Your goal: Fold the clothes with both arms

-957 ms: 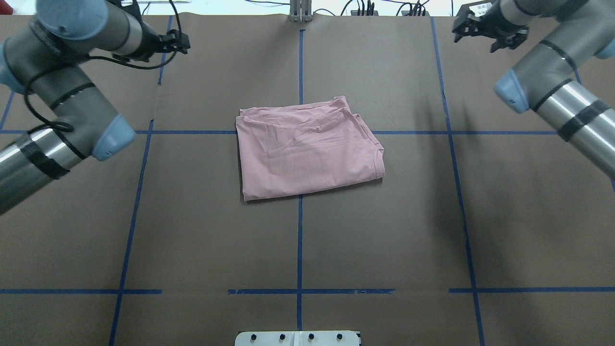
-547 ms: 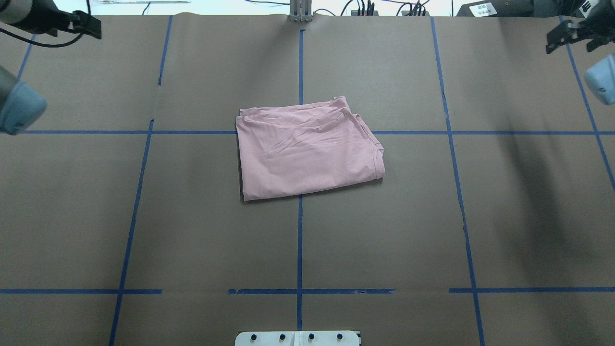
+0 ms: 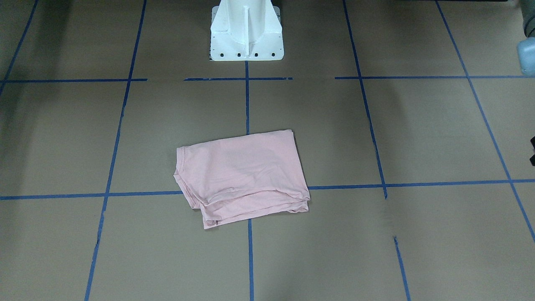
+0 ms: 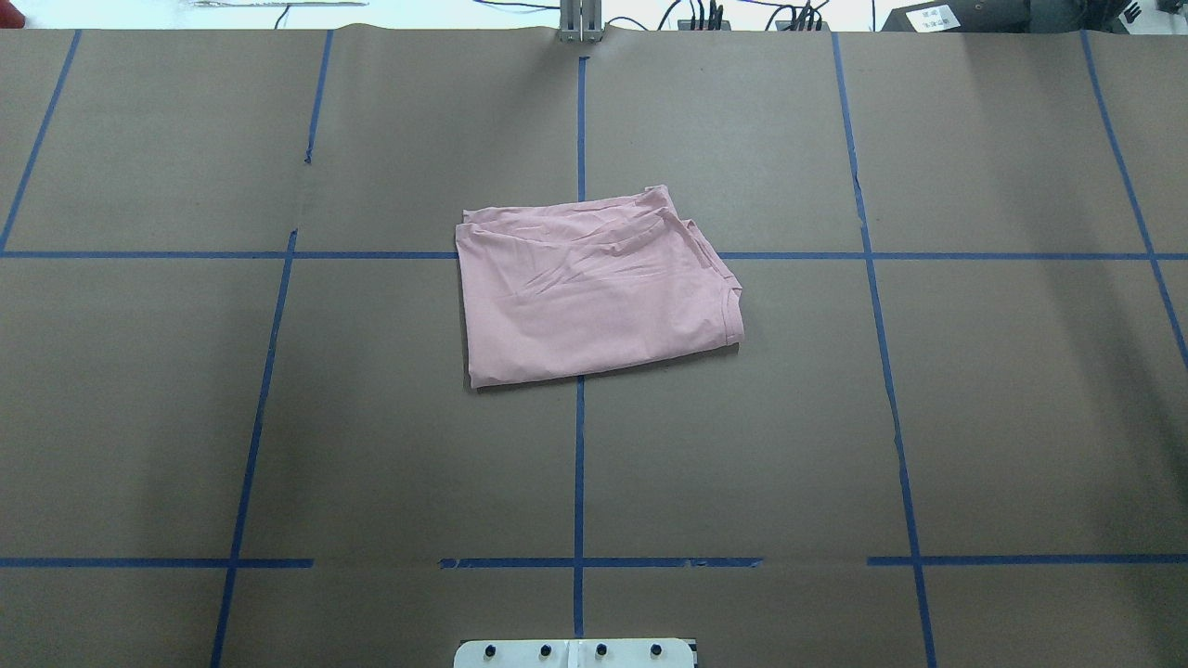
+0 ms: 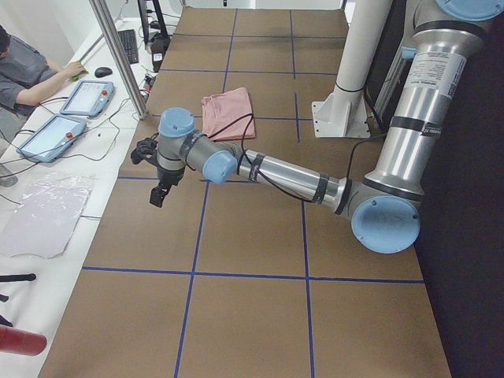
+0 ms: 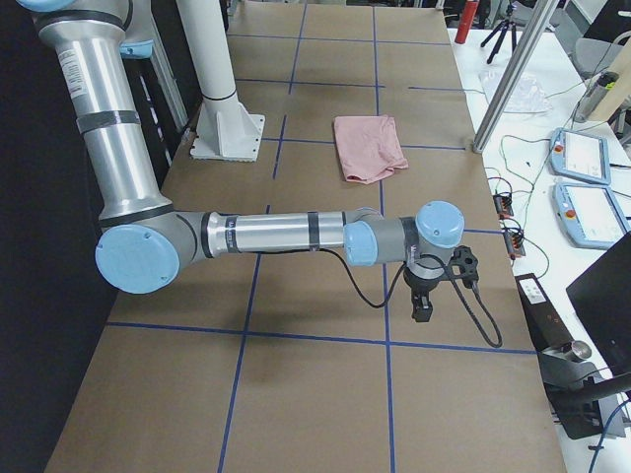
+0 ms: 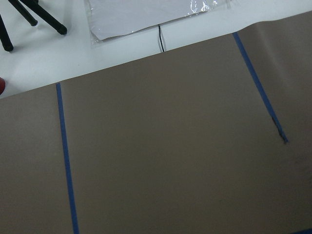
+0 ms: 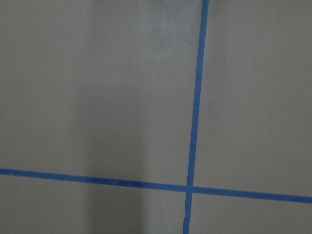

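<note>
The clothes, one pale pink T-shirt [image 4: 594, 288], lie folded into a rough rectangle at the middle of the table, plain side up, also seen in the front-facing view [image 3: 240, 175] and small in both side views [image 5: 228, 110] [image 6: 368, 146]. Nothing touches it. My left arm reaches far out toward the table's left end, its gripper [image 5: 160, 191] hanging above the brown paper. My right arm stretches to the table's right end, its gripper [image 6: 422, 304] pointing down. Both grippers show only in the side views, and both are open. The wrist views show paper and tape, the left one also part of the white bench.
Blue tape lines grid the brown table cover [image 4: 278, 417]. The white pedestal base [image 3: 245, 31] stands at the robot's edge. A seated person [image 5: 24, 75] and tablets [image 5: 87, 97] are on the white bench past the far edge. Pendants [image 6: 587, 158] and cables lie there too.
Both arms have swung outward and left the overhead view entirely. The folded shirt has not moved.
</note>
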`<state>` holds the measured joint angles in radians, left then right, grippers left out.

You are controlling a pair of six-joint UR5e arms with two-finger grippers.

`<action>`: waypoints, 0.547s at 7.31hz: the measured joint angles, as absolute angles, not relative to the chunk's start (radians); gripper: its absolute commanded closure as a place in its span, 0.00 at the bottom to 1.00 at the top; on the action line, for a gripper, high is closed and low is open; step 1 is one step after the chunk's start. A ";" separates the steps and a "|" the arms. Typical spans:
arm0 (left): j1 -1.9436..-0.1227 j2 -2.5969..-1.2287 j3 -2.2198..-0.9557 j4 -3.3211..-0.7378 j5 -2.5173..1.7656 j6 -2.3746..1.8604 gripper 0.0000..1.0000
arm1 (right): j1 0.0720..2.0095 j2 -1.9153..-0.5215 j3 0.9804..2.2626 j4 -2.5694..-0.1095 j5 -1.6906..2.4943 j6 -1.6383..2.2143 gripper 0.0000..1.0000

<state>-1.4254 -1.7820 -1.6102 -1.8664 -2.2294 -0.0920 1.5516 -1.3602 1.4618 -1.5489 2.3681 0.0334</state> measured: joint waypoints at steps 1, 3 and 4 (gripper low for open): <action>-1.442 -1.727 -1.607 -1.874 -2.241 -0.007 0.00 | 1.561 -1.413 1.520 -1.585 2.374 0.017 0.00; -1.446 -1.657 -1.568 -1.928 -2.218 0.032 0.00 | 1.563 -1.463 1.551 -1.597 2.370 0.010 0.00; -1.447 -1.638 -1.552 -1.943 -2.202 0.033 0.00 | 1.560 -1.467 1.553 -1.598 2.369 0.010 0.00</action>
